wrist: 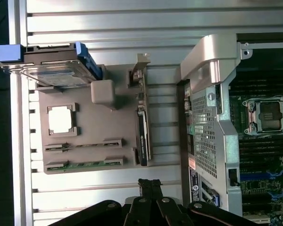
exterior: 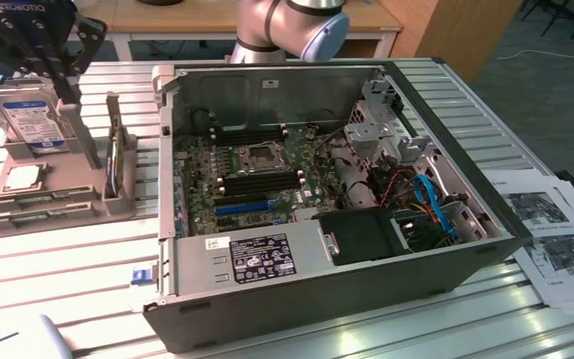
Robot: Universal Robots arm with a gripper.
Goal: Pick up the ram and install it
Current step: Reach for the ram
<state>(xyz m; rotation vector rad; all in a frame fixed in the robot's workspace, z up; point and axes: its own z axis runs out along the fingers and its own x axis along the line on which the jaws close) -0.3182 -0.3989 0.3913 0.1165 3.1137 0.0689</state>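
The ram (wrist: 85, 165) (exterior: 28, 218), a long thin green stick, lies flat in the outermost slot of a matte grey moulded tray (wrist: 118, 117) (exterior: 78, 206), held between small clips at each end; the slot beside it carries a similar thin strip, though whether that is a second stick is hard to tell. The black gripper (wrist: 149, 182) (exterior: 63, 82) has its two slim fingers pressed together, tip against tip, and in the wrist view they hang over the ribbed table (wrist: 108, 188) just off the tray's ram-side edge, apart from the stick. On the same tray, a square processor (wrist: 61, 118) (exterior: 23, 177) with a pale metal lid sits in a shallow recess next to the ram slots, and a hard drive (wrist: 56, 73) (exterior: 33, 116) with a shiny label and blue side rails leans in its cradle at the far end. A flat expansion card (wrist: 142, 136) (exterior: 117, 161) stands on edge along the tray's side nearest the computer case (exterior: 297, 288) (a dark sheet-metal box lying open on its side). Inside it the green motherboard (exterior: 257, 179) shows a square silver socket frame, dark parallel slot rails and one blue slot. The table (exterior: 78, 269) is pale aluminium, grooved in long parallel slats, and printed papers (exterior: 556, 239) lie at the exterior view's right.
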